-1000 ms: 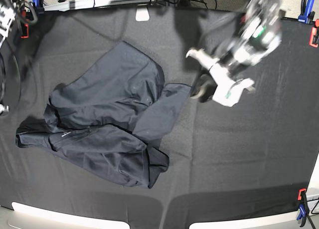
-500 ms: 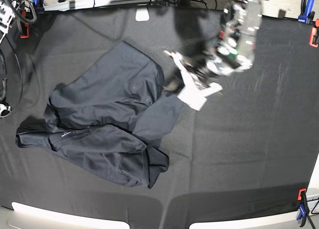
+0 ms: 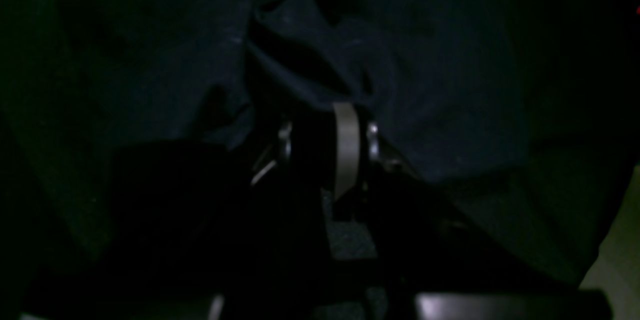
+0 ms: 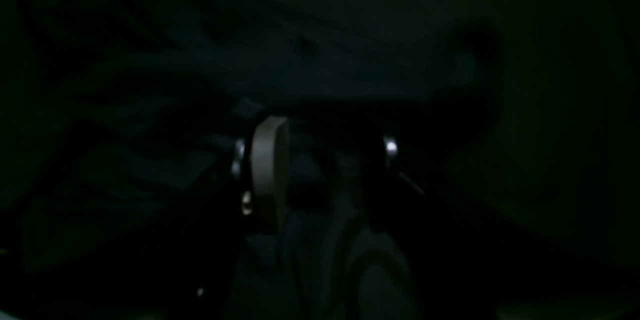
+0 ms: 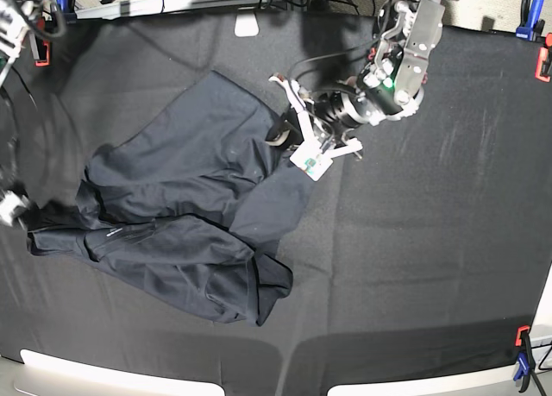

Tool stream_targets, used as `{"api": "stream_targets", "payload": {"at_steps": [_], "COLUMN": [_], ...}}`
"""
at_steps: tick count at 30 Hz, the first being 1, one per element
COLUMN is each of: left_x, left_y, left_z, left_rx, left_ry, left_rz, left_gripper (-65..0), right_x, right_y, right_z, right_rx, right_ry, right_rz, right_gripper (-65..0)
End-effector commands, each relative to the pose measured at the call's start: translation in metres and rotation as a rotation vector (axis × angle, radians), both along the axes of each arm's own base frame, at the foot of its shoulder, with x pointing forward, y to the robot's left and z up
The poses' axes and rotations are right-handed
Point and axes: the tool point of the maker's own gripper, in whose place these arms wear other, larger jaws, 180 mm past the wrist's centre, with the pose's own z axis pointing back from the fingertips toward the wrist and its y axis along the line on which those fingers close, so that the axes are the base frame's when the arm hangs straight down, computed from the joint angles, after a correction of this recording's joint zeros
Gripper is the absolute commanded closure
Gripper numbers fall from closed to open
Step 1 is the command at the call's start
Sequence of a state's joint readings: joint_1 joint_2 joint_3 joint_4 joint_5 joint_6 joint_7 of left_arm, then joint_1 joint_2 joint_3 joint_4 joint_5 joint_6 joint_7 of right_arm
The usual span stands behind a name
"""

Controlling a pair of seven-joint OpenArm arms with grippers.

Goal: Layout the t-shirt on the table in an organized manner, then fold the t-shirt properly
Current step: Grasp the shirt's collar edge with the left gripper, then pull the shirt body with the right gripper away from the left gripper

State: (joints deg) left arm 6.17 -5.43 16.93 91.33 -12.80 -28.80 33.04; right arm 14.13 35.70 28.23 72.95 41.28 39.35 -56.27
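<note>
One t-shirt (image 5: 185,215) lies crumpled left of centre on the table (image 5: 431,267). Thin and limp, it will likely sag and slide; its hems or shoulder seams look the best hold. The left gripper (image 5: 293,139) sits at its upper right edge, and whether it pinches cloth I cannot tell. The right gripper (image 4: 315,160) is spread. No containers show.

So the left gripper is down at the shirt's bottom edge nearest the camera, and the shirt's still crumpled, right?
Not the near edge. In the base view the left gripper sits at the far, upper right edge of the t-shirt. The shirt is indeed crumpled.
</note>
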Motion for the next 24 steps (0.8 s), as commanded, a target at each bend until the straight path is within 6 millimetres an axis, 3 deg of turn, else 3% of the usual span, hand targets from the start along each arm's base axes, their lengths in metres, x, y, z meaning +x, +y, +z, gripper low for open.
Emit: {"api": "stream_targets", "payload": {"at_steps": [1,5,11,18,24], "left_x": [0.007,0.007,0.007,0.008,0.007], "left_y": [-0.004,-0.004,-0.004,-0.002,-0.002], "left_z": [0.014,0.014,0.014,0.013,0.012], "left_rx": [-0.04,-0.039,-0.037,-0.034,-0.031], "left_ry": [-0.041,-0.041,-0.039,-0.035,-0.03], "left_rz": [0.001,0.001,0.0,0.015,0.014], "left_gripper": [-8.7,-8.7,-8.7,-8.7,-8.7], "right_x": [0.012,0.025,0.032,0.061,0.097], "right_y": [0.009,0.082,0.18,0.253,0.274], "right_z": [0.03,0.038,0.006,-0.008,-0.025], "right_rx": [-0.02,-0.086,-0.323,-0.412,-0.443], "right_ry": [-0.094,-0.136,-0.131,-0.145,-0.105], "right_rz": [0.045,0.248,0.546,0.46,0.307], "right_gripper": [-23.6,-23.6,-23.6,-23.6,-23.6]}}
